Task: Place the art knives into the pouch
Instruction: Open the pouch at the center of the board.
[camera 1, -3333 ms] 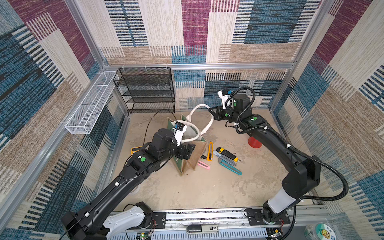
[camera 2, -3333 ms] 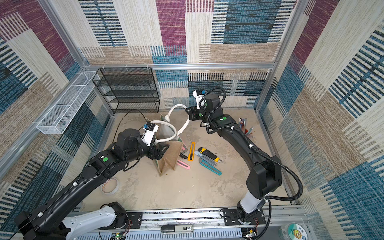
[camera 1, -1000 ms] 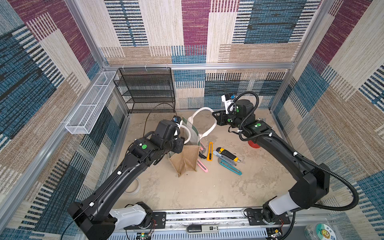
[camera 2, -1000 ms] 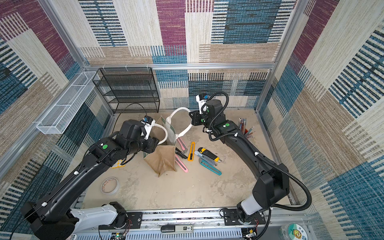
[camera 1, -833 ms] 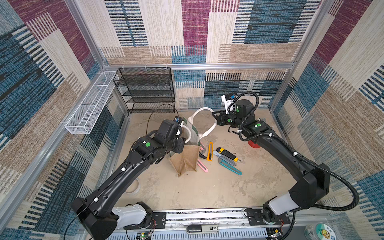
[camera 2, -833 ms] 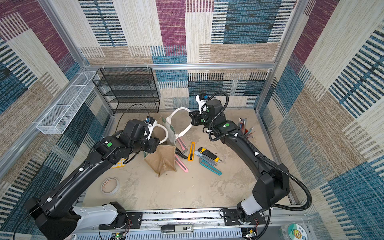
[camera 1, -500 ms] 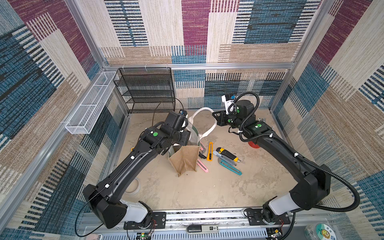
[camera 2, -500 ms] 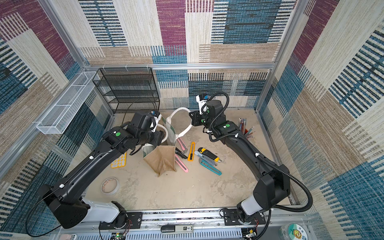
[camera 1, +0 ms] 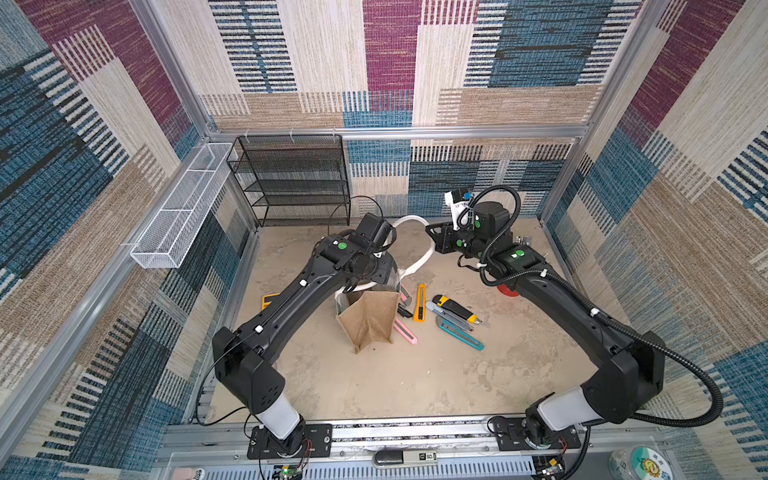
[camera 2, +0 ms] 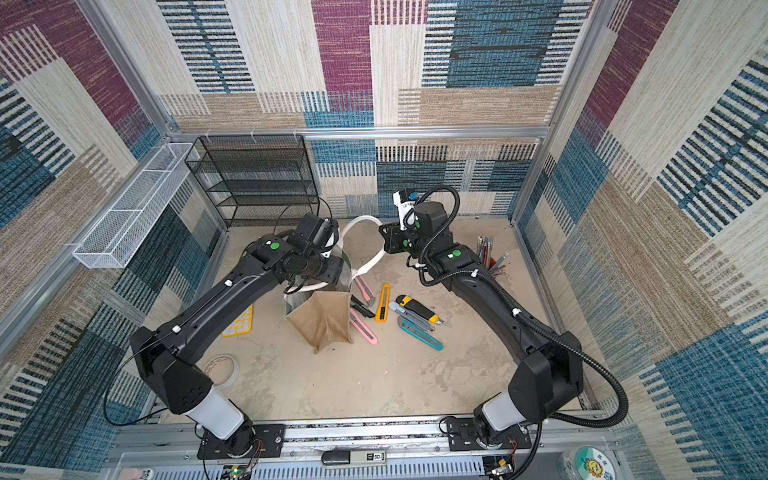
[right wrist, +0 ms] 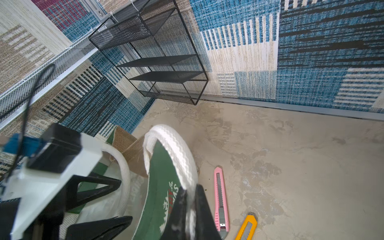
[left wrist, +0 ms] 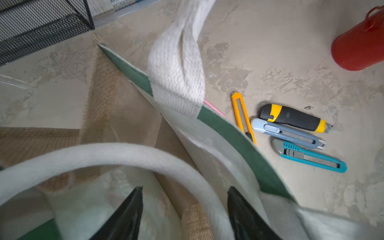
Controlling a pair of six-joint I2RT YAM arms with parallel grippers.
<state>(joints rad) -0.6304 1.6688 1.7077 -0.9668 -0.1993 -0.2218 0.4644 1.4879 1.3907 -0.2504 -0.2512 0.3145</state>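
Pouch (camera 1: 368,320), middle of bench (camera 1: 415,386), mouth held up by right hand (right wrist: 190,193) clamped on white rope handle (right wrist: 176,145); left hand (left wrist: 185,189) now swung over mouth, fingers parted, empty; art knives (left wrist: 286,133) unpicked, just beside, toward right edge.

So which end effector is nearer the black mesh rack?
Left. The left end effector is over the pouch, in front of the rack; the right end effector grips the white handle farther away.
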